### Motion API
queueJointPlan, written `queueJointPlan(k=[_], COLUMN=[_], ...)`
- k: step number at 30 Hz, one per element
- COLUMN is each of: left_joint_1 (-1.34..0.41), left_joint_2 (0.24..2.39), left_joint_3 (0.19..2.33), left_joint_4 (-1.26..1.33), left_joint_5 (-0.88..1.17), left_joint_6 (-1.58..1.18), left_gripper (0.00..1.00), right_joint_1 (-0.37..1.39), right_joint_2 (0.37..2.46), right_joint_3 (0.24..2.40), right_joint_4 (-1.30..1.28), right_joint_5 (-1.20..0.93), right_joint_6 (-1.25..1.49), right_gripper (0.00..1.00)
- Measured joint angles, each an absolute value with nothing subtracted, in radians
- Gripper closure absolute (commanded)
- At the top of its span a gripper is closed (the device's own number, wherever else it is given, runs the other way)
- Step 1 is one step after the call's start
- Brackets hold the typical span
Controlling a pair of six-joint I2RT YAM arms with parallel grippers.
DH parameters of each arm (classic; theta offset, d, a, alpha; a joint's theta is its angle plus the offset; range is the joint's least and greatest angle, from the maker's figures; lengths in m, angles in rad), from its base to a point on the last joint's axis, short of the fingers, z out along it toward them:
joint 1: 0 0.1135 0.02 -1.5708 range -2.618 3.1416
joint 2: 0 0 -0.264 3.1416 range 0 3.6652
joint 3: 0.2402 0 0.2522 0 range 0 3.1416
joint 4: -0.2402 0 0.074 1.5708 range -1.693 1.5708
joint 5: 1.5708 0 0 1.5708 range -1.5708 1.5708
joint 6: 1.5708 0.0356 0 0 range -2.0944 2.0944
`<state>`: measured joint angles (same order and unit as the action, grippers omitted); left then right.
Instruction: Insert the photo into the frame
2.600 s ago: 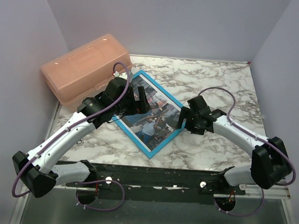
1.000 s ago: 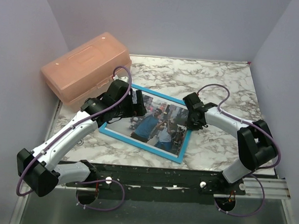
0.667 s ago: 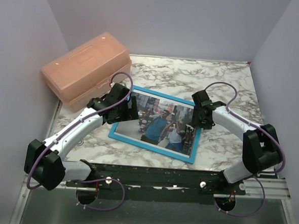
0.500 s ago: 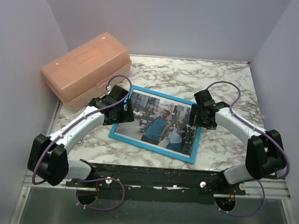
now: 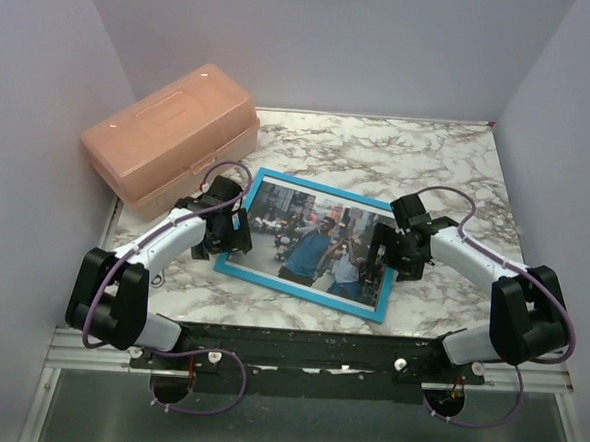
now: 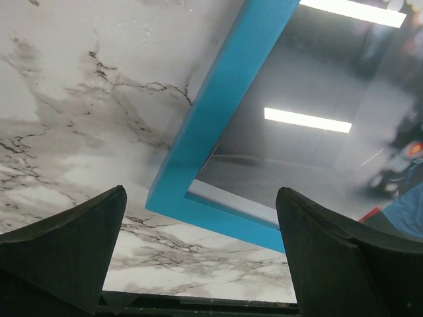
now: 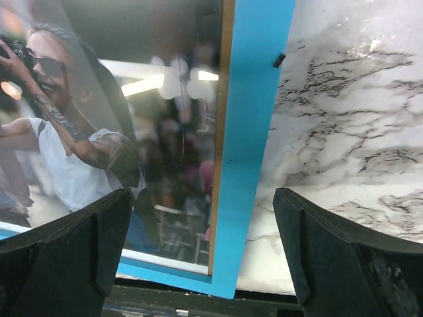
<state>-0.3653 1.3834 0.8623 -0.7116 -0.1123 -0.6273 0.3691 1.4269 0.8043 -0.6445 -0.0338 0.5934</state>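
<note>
The blue frame lies flat on the marble table, face up. The photo of people on a street shows inside it under glossy glass. My left gripper is open and empty, low over the frame's left end. The left wrist view shows the frame's near-left corner between the open fingers. My right gripper is open and empty above the frame's right side. The right wrist view shows that blue side and the photo between its spread fingers.
A translucent peach plastic box stands at the back left, close behind the left arm. A black rail runs along the table's near edge, just below the frame. Grey walls close the left, back and right sides.
The frame with the photo was turned from a diagonal to nearly level with the near edge, then stayed still. Both arms have drawn back toward their bases, grippers open.
</note>
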Motion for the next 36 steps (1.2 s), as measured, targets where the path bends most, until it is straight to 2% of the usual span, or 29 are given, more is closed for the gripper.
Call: queueJointPlan(k=[18, 36], left_joint_1=[-0.315, -0.312], left_joint_2=[1.487, 1.485], left_joint_3=[0.837, 0.810], left_joint_4=[-0.622, -0.536], left_joint_5=[0.084, 0.246], left_joint_6=[-0.580, -0.592], left_gripper=[0.01, 0.02], right_joint_1=[0.347, 0.226], right_joint_2=[1.480, 1.724], right_joint_3=[0.804, 1.072], right_joint_4=[-0.604, -0.635], right_joint_5=[-0.147, -0.120], right_joint_6=[0.621, 0.522], right_gripper=[0.04, 0.04])
